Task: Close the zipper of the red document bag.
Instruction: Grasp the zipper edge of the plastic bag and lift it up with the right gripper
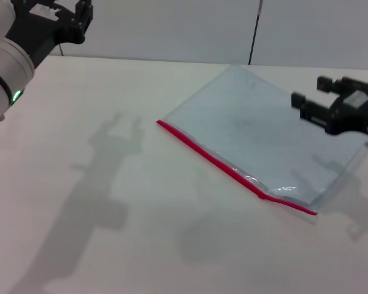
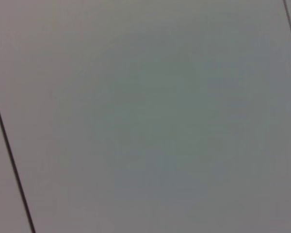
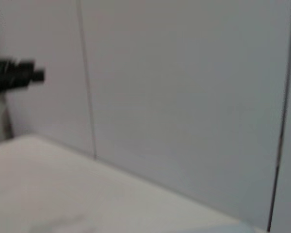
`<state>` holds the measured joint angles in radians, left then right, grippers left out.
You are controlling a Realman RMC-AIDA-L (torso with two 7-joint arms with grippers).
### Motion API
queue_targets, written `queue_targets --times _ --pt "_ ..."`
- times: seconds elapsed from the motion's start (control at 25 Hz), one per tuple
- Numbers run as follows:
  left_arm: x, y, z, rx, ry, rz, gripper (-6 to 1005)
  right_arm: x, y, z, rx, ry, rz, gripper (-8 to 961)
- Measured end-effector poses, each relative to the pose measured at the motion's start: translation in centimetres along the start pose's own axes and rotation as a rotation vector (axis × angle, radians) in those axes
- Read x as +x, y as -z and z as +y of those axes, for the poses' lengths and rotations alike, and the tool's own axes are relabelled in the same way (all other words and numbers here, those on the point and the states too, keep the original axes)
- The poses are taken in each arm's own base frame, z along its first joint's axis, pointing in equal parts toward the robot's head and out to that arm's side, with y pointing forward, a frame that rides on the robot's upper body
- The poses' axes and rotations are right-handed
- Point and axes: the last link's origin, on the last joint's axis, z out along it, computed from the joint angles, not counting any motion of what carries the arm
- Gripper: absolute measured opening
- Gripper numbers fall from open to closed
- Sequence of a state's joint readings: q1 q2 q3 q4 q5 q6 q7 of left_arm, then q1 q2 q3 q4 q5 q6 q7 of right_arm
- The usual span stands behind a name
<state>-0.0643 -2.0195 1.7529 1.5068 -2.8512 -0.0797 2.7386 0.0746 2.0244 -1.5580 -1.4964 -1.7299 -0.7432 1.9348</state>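
Head view | right pincer [image 1: 311,98] spread wide, empty (above red document bag [image 1: 264,135]) | left pincer [image 1: 73,15] parked, grip unclear

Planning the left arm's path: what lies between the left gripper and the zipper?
Head view: only bare table between the left gripper and the zipper.

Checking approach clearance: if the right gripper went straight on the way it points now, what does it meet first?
Probably nothing nearby. The right gripper hovers over the red document bag, pointing roughly level across the table towards the wall; the right wrist view shows wall panels ahead. Depth unclear.
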Motion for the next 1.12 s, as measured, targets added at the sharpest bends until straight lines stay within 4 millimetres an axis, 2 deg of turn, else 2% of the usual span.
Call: queue_targets --times 0.32,0.56,0.84,1.12 --pt "-0.5 -0.1 -0.3 0.006 -0.021 -0.014 449 1.4 0.8 1.7 -0.095 0.181 0.159 611" --pt "-0.4 -0.2 -0.5 0.011 -0.038 -0.014 449 2.3 0.9 2.6 -0.167 0.229 0.238 615" --pt "-0.7 -0.2 -0.8 0.025 -0.039 -0.037 449 3.8 0.3 3.6 -0.213 0.342 0.352 617" --pt "-0.7 -0.2 -0.8 0.025 -0.039 -0.036 449 5.0 -0.3 3.7 -0.235 0.357 0.413 618"
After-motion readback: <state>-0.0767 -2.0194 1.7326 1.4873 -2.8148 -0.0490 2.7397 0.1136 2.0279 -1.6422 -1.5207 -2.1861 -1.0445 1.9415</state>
